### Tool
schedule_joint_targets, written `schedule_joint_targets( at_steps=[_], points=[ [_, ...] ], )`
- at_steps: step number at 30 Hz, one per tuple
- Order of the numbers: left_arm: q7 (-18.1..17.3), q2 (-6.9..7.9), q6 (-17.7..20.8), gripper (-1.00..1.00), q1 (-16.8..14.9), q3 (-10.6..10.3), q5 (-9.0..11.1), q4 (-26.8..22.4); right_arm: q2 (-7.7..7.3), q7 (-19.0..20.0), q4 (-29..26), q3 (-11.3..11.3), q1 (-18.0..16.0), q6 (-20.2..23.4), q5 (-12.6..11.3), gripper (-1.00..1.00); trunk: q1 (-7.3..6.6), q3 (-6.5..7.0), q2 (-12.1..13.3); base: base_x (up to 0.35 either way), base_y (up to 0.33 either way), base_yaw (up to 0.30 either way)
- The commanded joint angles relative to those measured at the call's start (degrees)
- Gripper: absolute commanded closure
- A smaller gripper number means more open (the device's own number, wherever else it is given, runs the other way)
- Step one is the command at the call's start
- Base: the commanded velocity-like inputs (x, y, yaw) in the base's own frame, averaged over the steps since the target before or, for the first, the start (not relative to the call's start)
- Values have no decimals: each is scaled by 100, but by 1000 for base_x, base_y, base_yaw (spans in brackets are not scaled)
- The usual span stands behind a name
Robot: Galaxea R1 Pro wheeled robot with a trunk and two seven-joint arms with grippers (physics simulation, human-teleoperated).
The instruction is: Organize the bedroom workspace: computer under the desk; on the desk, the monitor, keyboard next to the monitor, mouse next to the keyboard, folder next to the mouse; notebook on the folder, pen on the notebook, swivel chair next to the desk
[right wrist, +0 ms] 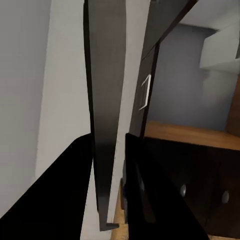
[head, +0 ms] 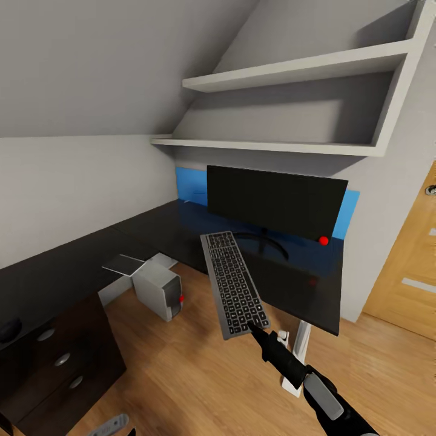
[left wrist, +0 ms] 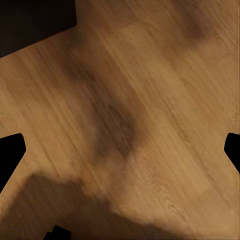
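The keyboard [head: 234, 283] hangs in the air in front of the desk [head: 290, 284], tilted, its far end over the desk's front edge and its near end held by the right gripper [head: 253, 327], whose fingers are clamped on that near edge. In the right wrist view the keyboard [right wrist: 105, 125] appears edge-on as a thin grey slab running away between the two dark fingers [right wrist: 137, 185]. Its key legends are too small to read.

Behind it the monitor [head: 277, 201] stands upright on the desk on a curved foot, screen dark, with a red dot at its lower right corner; no brand can be read. The computer [head: 158, 292], a grey tower with a red dot on its front, sits on the wooden floor [head: 200, 375] under the desk's corner section, and a flat grey item lies just beside its top.

The desktop between the keyboard and the monitor foot is bare and glossy. A drawer unit [head: 57, 363] stands to the left, two wall shelves [head: 284, 109] above, and a wooden door [head: 409, 266] at right.

The left gripper [left wrist: 120, 150] is spread wide over floorboards, holding nothing.
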Motion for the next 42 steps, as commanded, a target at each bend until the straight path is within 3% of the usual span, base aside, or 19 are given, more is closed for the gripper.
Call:
schedule_joint_targets(
  at_steps=[1, 42],
  points=[
    [44, 5, 12, -100, 0, -12, 38, -12, -8, 36, 6, 22, -5, 42, -64, 100, 0, -3, -3, 0, 0, -160],
    [44, 5, 12, -100, 0, -13, 52, 7, 3, 89, 256, 5, -5, 33, -75, 100, 0, 68, -3, 0, 0, -259]
  ],
)
